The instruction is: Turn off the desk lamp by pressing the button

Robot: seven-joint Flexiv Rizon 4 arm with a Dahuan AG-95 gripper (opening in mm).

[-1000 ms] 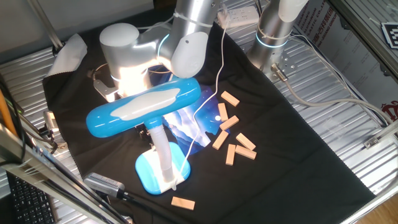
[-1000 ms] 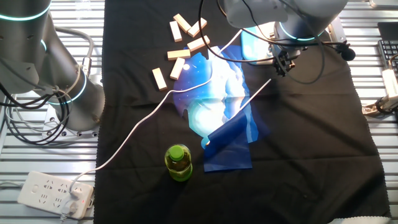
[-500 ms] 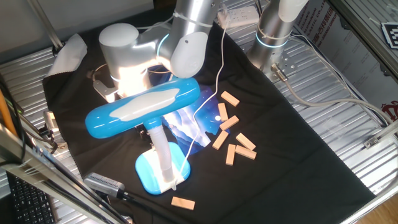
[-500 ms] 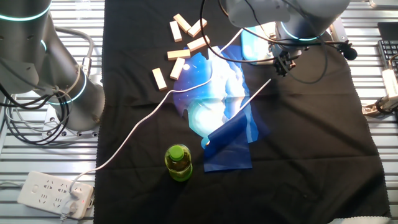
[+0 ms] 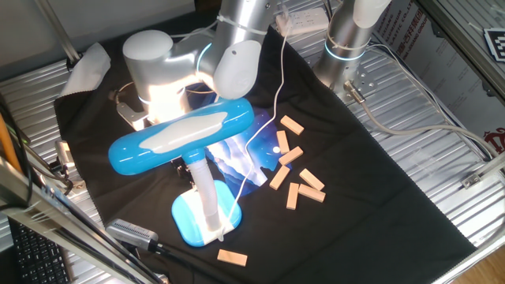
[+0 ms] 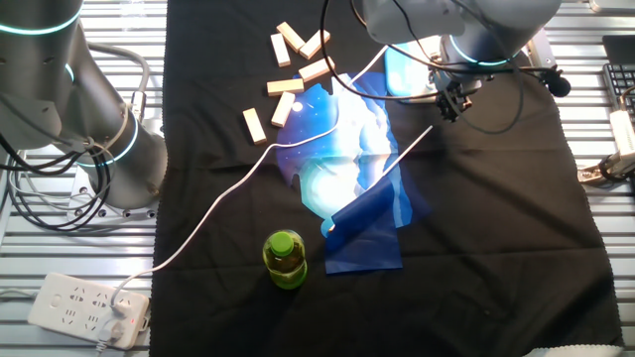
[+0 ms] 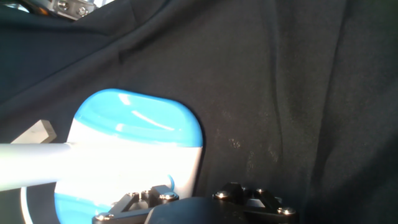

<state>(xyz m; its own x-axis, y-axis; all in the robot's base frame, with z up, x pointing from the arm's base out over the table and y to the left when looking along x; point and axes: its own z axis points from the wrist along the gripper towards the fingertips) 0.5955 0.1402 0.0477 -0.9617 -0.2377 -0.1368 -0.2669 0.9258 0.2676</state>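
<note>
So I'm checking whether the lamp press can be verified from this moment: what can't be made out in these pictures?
- Gripper fingertips: the hand view's bottom edge cuts them off; the lamp head hides them in the other fixed view.
- The button: not discernible on the desk lamp base; glare washes out the white part in the hand view.
- Contact with the base: hidden behind the lamp head in the other fixed view.
- Cord plug at the power strip: too small.

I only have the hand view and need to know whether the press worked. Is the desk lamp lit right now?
Observer: It looks lit. In the other fixed view, the desk lamp throws a whitish glow near its head.
Operator: Anything loose nearby?
Observer: Wooden blocks lie scattered beside the lamp.
Operator: Where does the cord go?
Observer: The white cord runs off the cloth to a power strip.
</note>
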